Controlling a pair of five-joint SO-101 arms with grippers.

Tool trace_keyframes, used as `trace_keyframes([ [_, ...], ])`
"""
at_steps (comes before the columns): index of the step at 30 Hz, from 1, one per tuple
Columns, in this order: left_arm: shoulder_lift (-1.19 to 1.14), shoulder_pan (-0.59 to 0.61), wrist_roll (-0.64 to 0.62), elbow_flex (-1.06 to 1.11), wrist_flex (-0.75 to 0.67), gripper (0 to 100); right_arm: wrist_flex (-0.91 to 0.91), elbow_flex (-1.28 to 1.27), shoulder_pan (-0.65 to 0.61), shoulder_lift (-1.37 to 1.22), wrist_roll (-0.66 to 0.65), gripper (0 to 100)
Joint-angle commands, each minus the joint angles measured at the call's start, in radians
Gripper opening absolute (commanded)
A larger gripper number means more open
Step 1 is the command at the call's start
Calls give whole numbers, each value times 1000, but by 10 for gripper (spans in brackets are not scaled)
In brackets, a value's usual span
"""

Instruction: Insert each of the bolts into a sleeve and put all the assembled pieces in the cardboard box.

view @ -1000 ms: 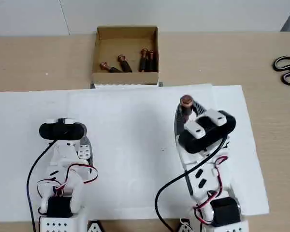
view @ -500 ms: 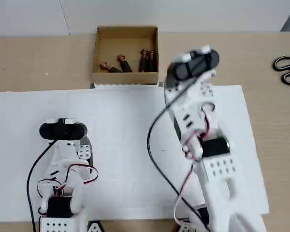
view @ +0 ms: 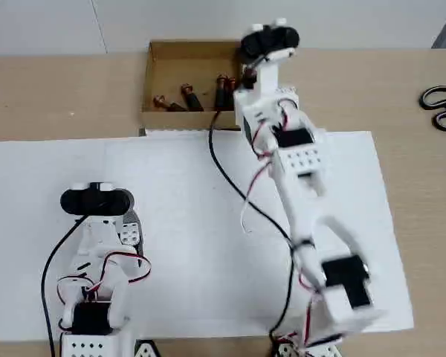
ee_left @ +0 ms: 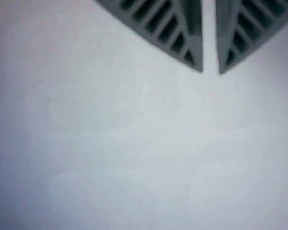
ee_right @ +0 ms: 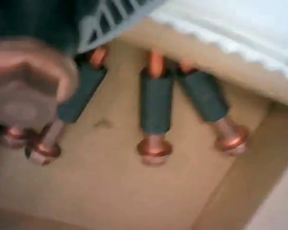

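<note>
The cardboard box (view: 153, 74) stands at the back of the table with several assembled bolt-and-sleeve pieces (view: 189, 97) lying inside. My right arm stretches out over the box's right part. In the right wrist view my right gripper (ee_right: 53, 52) is shut on a bolt assembly whose copper head (ee_right: 24, 91) looms close, just above the box floor. Beneath it lie dark sleeves with copper bolts (ee_right: 155, 112), side by side. My left gripper (ee_left: 209, 67) hovers shut over the white paper with nothing in it, low at the front left (view: 97, 201).
A large white paper sheet (view: 193, 223) covers the table's middle and front. Scissors (view: 442, 104) lie at the far right edge. The box wall (ee_right: 230, 191) rises close beside the lying pieces.
My right arm has swung from the paper's right side forward to above the box, carrying the bolt assembly along. The left arm has stayed still.
</note>
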State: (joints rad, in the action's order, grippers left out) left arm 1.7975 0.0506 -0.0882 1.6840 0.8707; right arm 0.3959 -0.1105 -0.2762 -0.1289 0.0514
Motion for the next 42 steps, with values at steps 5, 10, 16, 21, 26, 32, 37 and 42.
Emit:
trace_keyframes([
  [5, 11, -3, -26, -2, 8, 6, 42, 387, -56, -288, 14, 2],
  [10, 11, -3, -54, -2, 9, 6, 35, 523, -87, -412, 14, 3],
  [16, 11, -2, -64, -2, 9, 6, 35, 660, -107, -542, 9, 3],
  [21, 11, -2, -64, -2, 9, 6, 35, 822, -104, -671, 8, 3],
  [26, 11, -2, -64, -2, 9, 6, 38, 967, -87, -792, 6, 4],
  [32, 11, -2, -64, -2, 9, 6, 44, 1040, -88, -865, 6, 4],
  [37, 11, -2, -64, -2, 9, 6, 45, 1039, -91, -874, 6, 5],
  [42, 11, -2, -64, -2, 9, 6, 94, 1039, -87, -883, 6, 5],
])
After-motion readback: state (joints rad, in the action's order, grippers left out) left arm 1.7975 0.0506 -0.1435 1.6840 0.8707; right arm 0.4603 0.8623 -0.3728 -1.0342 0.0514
